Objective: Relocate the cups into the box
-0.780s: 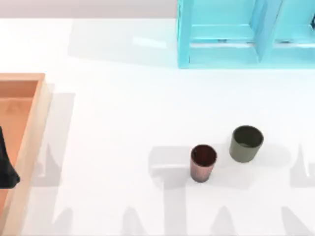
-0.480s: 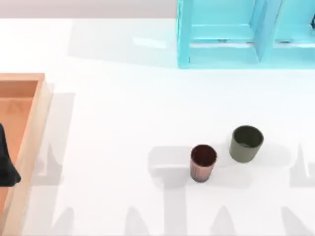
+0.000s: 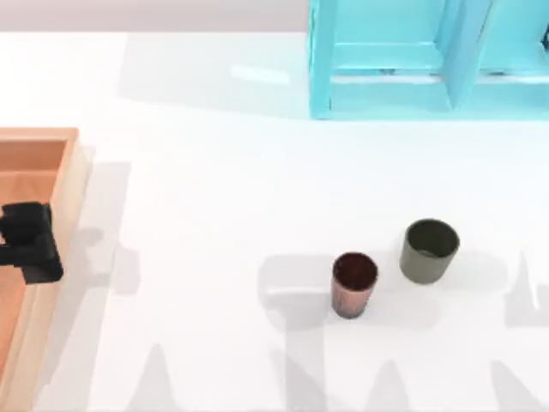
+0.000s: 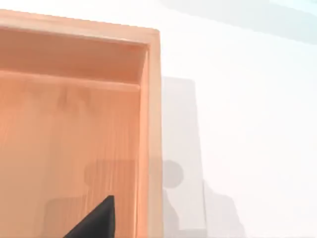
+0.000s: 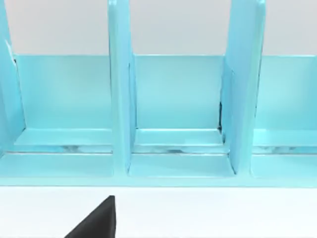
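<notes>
Standing cups: the copper cup (image 3: 353, 285) and the olive-green cup (image 3: 428, 251) are both upright on the white table (image 3: 223, 197), close but apart, toward four o'clock of the table's middle in the top view; green sits at about two o'clock of copper.
Box: the box (image 3: 67, 184) lies at the table's nine o'clock edge, well apart from both cups, with nothing in the part I can see (orange-brown floor, pale rim).
Left gripper: the left gripper (image 3: 31, 243) hovers over the box's right rim; whether its fingers are apart or together, I cannot tell.
Right arm: parked, its wrist camera facing the turquoise shelf (image 5: 178, 124) at one o'clock.
Step in hand: reaching out for a first cup, I judge.
Doing it well: descend from straight above, fingers wide, centred on one cup, so the neighbour is not knocked.
</notes>
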Controlling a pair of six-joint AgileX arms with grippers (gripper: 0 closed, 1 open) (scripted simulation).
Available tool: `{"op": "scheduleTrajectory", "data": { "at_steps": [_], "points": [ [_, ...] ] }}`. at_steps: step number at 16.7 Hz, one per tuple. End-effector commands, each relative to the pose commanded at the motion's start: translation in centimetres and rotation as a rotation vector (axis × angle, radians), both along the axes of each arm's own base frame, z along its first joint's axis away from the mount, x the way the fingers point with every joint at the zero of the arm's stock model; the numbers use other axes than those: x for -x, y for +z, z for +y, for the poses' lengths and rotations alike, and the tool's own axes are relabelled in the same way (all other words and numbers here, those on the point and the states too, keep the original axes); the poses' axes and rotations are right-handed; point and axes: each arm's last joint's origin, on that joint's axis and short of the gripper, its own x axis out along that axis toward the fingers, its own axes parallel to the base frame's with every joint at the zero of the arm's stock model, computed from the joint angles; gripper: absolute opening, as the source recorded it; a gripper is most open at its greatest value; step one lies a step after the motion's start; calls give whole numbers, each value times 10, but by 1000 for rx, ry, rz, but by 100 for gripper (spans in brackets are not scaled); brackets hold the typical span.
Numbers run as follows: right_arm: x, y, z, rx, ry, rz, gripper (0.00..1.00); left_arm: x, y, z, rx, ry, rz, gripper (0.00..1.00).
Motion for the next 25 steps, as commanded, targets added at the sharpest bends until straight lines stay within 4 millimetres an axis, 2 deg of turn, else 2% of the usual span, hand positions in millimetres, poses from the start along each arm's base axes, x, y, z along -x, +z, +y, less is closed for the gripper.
{"op": "scheduleTrajectory", "data": {
  "at_steps": [3, 6, 10, 13, 16, 19, 22, 25],
  "points": [
    [0, 0, 0, 0, 0, 0, 100, -35, 28, -22, 23, -18, 260, 100],
    [0, 0, 0, 0, 0, 0, 100, -79, 47, -59, 8, -28, 513, 100],
    [0, 0, 0, 0, 0, 0, 100, -134, 56, -132, -56, -28, 781, 100],
    [0, 0, 0, 0, 0, 0, 100, -160, 51, -196, -111, -27, 906, 100],
    [0, 0, 0, 0, 0, 0, 100, -168, 41, -257, -151, -32, 971, 100],
    [0, 0, 0, 0, 0, 0, 100, -162, 30, -305, -169, -47, 997, 100],
    [0, 0, 0, 0, 0, 0, 100, -151, 20, -338, -177, -65, 1006, 100],
    [0, 0, 0, 0, 0, 0, 100, -144, 14, -352, -180, -76, 1009, 100]
  ]
}}
